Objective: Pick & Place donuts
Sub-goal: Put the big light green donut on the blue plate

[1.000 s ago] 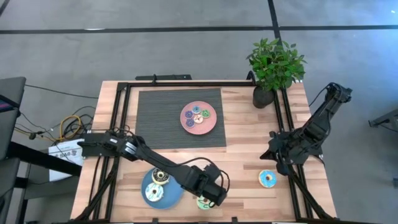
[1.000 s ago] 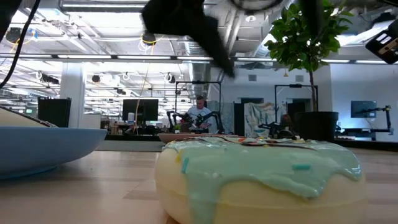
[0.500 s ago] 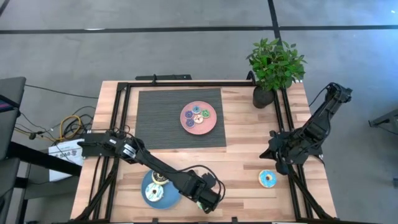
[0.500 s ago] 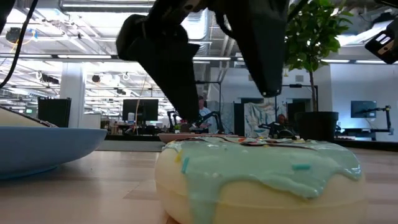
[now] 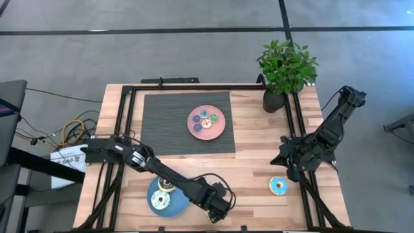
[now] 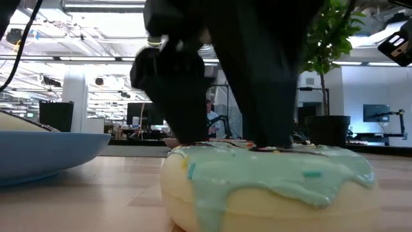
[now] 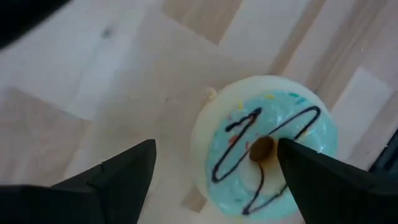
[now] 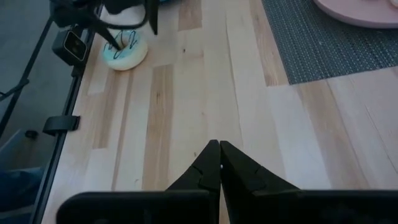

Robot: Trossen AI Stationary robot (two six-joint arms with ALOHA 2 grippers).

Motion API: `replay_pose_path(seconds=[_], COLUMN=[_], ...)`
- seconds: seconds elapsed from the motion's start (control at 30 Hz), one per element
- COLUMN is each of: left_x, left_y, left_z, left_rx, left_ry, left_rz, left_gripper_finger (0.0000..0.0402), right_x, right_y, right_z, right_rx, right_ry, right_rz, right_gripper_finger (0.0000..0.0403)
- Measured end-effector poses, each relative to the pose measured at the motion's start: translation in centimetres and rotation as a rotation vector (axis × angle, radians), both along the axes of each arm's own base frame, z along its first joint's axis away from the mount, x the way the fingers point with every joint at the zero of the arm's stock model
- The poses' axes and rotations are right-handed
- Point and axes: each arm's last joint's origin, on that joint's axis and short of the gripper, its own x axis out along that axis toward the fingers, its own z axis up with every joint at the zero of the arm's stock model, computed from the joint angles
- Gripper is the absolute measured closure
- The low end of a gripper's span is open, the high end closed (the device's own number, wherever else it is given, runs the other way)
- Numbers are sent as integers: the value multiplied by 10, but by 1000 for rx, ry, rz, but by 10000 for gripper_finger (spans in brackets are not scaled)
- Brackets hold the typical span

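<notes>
A cream donut with light teal icing and dark drizzle (image 7: 267, 155) lies flat on the wood near the table's front edge and fills the low view (image 6: 267, 187). My left gripper (image 7: 214, 168) stands open right above it, pointing down. One finger is over the donut's hole and the other beside its rim. In the high view that gripper (image 5: 217, 211) hides the donut. My right gripper (image 8: 219, 163) waits shut above the table's right side (image 5: 288, 160). A blue-iced donut (image 5: 279, 186) lies on the wood near it. My left gripper reaches down to the top of the teal-iced donut (image 6: 219, 147), one finger (image 7: 311, 174) over the hole and the other finger (image 7: 124, 174) outside the rim. Whether either finger touches the icing, I cannot tell. The donut lies flat on the table.
A blue plate (image 5: 177, 206) holding donuts lies left of my left gripper. On a grey mat (image 5: 162, 123) at the back, a pink plate (image 5: 220, 131) holds several small donuts. A potted plant (image 5: 284, 71) stands at the far right corner. Black rails (image 5: 129, 123) frame the table.
My left gripper has come down onto the teal-iced donut, shifting a little toward the table's near left and rolling about its own axis. It stays open. In the high view it now covers the donut, which has not moved.
</notes>
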Motion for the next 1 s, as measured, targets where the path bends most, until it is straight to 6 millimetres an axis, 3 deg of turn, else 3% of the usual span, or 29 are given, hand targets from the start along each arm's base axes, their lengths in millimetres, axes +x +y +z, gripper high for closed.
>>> replay_pose_path(seconds=[0.23,0.67,1.0], left_x=[-2,-1,-1], left_y=[0,1,2], left_z=[-15,-16,-15], left_rx=[8,10,-6], left_ry=[70,61,65], left_rz=[59,135,190], left_gripper_finger=[72,75,153], right_x=[0,0,0], right_y=[0,0,0], right_z=[0,0,0], right_rx=[3,4,3], right_ry=[-2,-3,-3], right_rz=[0,0,0], right_gripper_finger=[403,403,403])
